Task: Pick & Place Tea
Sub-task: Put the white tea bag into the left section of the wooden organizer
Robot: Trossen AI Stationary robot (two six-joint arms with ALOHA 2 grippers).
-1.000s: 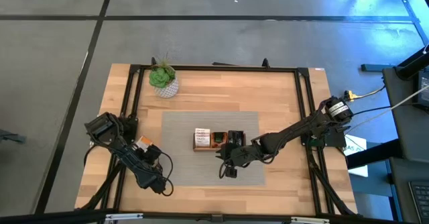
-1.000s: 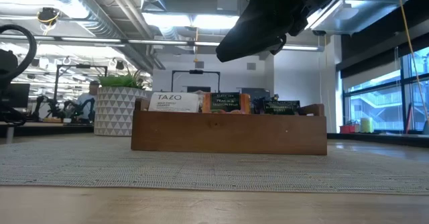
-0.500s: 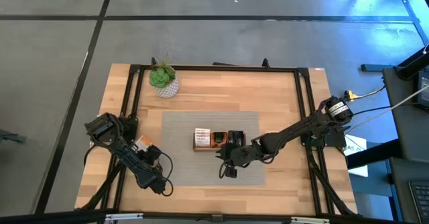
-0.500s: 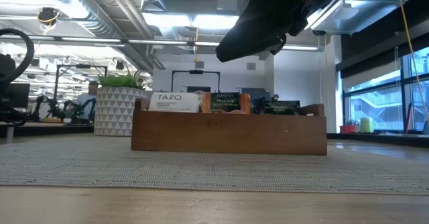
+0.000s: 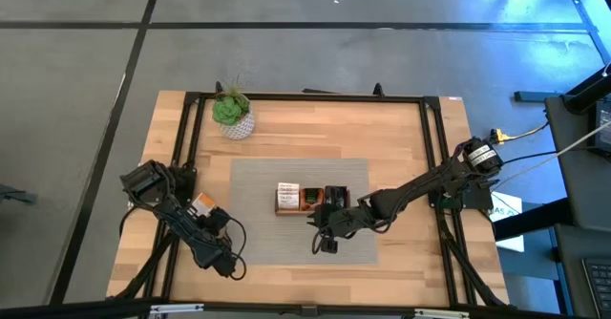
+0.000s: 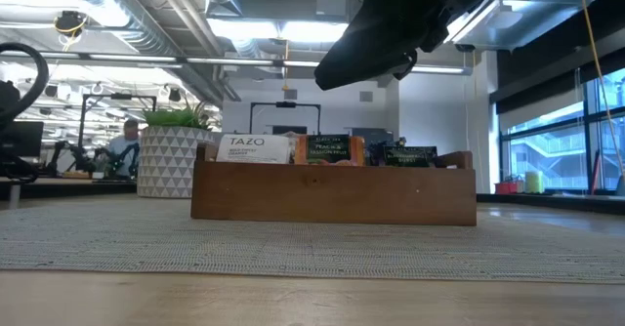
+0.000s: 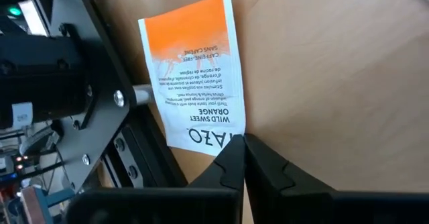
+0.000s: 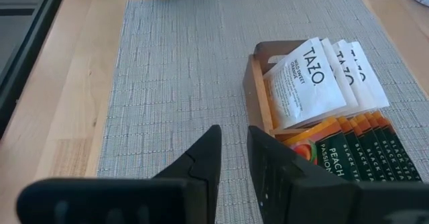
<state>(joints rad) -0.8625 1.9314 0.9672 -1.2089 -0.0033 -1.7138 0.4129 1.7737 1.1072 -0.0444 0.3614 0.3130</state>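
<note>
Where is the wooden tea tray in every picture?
High view: wooden tea tray sits mid-mat, just left of the right gripper.
Low view: it fills the middle, sachets poking up.
Left wrist view: not in it.
Right wrist view: its end shows at right.
Shared landmark: the white TAZO sachets.
</note>
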